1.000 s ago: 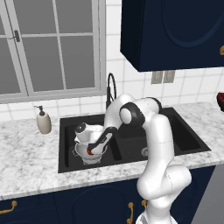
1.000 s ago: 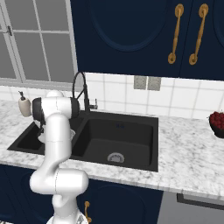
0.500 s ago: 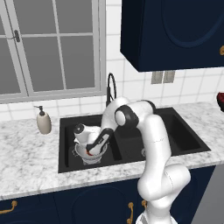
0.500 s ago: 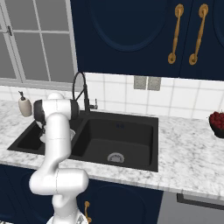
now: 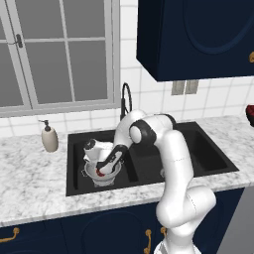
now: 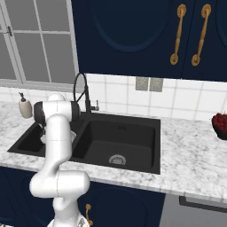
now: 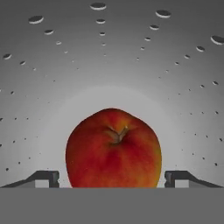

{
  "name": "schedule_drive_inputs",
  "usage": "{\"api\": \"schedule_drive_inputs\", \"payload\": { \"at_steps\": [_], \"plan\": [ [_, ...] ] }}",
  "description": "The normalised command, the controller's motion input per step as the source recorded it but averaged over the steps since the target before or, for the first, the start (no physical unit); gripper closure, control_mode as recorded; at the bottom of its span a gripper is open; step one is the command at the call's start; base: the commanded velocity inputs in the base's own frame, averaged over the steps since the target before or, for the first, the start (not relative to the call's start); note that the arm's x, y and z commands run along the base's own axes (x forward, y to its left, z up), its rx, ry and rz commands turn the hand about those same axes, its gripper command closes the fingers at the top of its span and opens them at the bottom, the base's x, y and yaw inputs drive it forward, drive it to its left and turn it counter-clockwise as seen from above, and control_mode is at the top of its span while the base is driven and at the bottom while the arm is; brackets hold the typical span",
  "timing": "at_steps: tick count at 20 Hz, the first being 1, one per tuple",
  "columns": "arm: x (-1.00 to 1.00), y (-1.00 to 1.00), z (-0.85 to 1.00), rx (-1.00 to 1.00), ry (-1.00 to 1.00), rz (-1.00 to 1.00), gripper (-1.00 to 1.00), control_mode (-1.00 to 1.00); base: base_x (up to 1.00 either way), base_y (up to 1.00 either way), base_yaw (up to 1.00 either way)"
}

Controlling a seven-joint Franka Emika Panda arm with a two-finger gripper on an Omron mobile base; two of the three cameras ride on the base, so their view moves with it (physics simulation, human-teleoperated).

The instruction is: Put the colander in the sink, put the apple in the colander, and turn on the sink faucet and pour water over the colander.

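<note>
Kitchen sink (image 5: 79,186), left basin, holds colander (image 5: 102,175) with apple (image 7: 113,148) inside; gripper (image 7: 112,178) jaws apart beside it; faucet (image 5: 125,98) remains.

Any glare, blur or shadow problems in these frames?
Hand view: sharp, no blur; the red round apple sits in a soft bright patch on the silvery perforated metal colander, which darkens toward the edges. Left base view: flat even light, no glare; the black double-basin sink interior reads nearly featureless. Right base view: the same, drain still visible.
</note>
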Motion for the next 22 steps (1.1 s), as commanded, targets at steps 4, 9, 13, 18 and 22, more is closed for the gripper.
{"api": "schedule_drive_inputs", "payload": {
  "at_steps": [4, 9, 13, 18, 22],
  "plan": [
    [0.04, 0.0, 0.02, 0.05, 0.0, 0.04, -1.0, -1.0, 0.0, 0.0, 0.0],
    [0.0, -0.13, 0.42, 0.12, 0.0, 0.06, -1.0, -1.0, 0.0, 0.0, 0.0],
    [0.0, -0.28, 0.51, 0.14, 0.0, 0.01, -1.0, -1.0, 0.0, 0.0, 0.0],
    [-0.32, -0.18, 0.74, 0.13, -0.07, 0.0, -1.0, -1.0, 0.0, 0.0, 0.0],
    [-0.66, 0.06, 0.98, 0.0, -0.11, 0.0, -1.0, -1.0, 0.0, 0.0, 0.0]
  ]
}}
